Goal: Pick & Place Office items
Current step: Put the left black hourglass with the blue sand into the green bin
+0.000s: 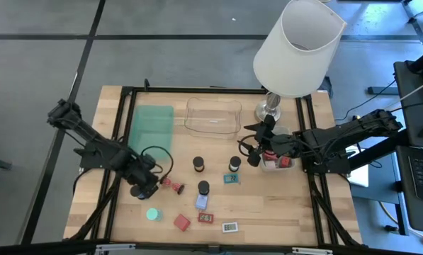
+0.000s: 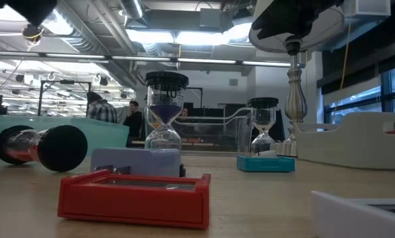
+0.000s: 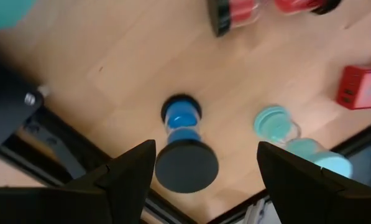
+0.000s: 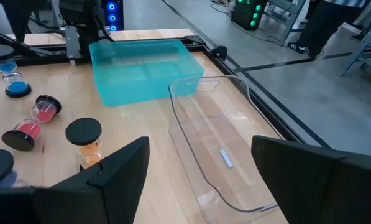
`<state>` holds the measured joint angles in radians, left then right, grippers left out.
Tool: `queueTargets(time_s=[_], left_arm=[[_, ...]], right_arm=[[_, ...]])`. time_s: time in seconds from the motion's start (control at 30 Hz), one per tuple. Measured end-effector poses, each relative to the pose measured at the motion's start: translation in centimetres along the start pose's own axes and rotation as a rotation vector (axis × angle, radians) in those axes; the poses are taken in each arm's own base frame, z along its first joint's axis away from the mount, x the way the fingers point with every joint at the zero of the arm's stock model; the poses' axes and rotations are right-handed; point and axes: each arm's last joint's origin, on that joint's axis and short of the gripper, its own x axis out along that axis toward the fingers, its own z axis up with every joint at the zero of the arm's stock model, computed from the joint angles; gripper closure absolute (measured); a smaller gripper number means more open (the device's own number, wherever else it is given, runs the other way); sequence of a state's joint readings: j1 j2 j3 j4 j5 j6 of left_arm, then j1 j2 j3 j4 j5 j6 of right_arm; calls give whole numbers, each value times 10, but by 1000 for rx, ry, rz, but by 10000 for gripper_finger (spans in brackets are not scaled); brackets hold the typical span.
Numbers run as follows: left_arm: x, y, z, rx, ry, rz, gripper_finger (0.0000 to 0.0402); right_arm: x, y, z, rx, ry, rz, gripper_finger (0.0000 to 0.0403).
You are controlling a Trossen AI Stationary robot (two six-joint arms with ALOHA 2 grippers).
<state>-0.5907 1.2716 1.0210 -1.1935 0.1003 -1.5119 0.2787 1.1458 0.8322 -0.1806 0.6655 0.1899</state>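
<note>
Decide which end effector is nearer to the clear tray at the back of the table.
Right. The right end effector sits just beside the clear tray, toward its front right corner. The left end effector is farther off, near the table's front left, over a blue sand timer.

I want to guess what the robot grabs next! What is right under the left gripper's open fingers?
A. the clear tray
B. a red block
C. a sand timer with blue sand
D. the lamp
C: in the left wrist view, the blue sand timer stands upright between the open fingers of the left gripper.
</note>
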Motion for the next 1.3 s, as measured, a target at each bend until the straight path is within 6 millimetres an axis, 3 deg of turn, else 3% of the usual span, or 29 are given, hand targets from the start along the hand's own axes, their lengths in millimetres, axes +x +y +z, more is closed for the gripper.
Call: queueTargets(time_s=[0.43,0.93,1.3], left_arm=[[30,-11,-29,4,-13,176,123],[40,-14,-32,20,-9,222,124],[40,-15,-33,17,21,220,190]], right_arm=[[0,0,0,4,0,0,117],[0,0,0,11,0,1,117],[0,0,0,8,0,1,117]])
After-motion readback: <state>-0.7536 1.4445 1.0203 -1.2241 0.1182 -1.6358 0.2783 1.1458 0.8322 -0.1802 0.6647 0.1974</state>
